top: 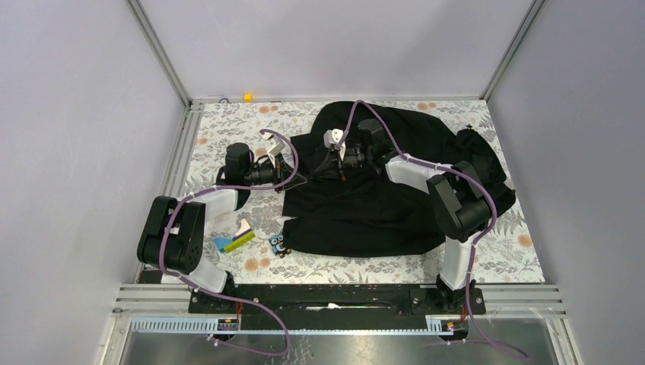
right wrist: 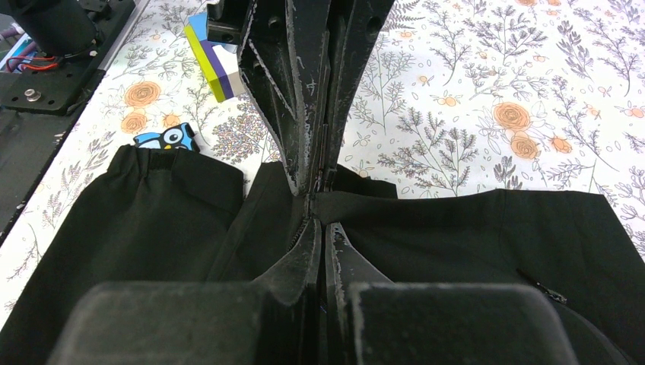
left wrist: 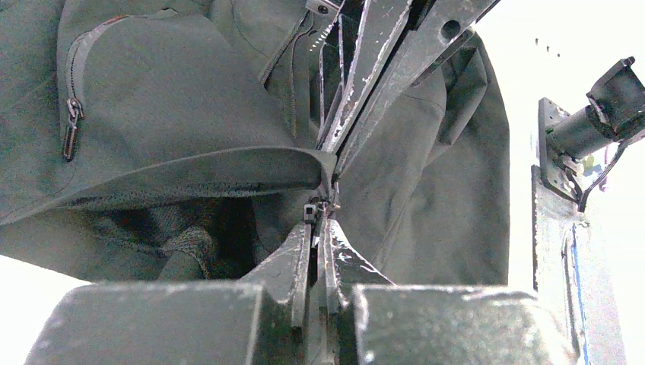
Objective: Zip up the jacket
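The black jacket [top: 365, 213] lies spread on the floral table, its bottom hem to the left. My left gripper [top: 303, 179] reaches in from the left and my right gripper [top: 319, 172] from over the jacket; they meet tip to tip at the front zipper. In the left wrist view my left gripper [left wrist: 319, 224] is shut on the zipper's end at the jacket's [left wrist: 175, 99] edge. In the right wrist view my right gripper [right wrist: 320, 228] is shut on the zipper line of the jacket [right wrist: 471, 243]. What exactly each one pinches is hidden by the fingers.
A yellow, blue and purple block [top: 234, 242] and a small owl figure [top: 280, 245] lie on the table just left of the jacket's near edge; both show in the right wrist view, block [right wrist: 217, 65] and owl [right wrist: 169, 141]. A side pocket zipper [left wrist: 70, 129] is closed.
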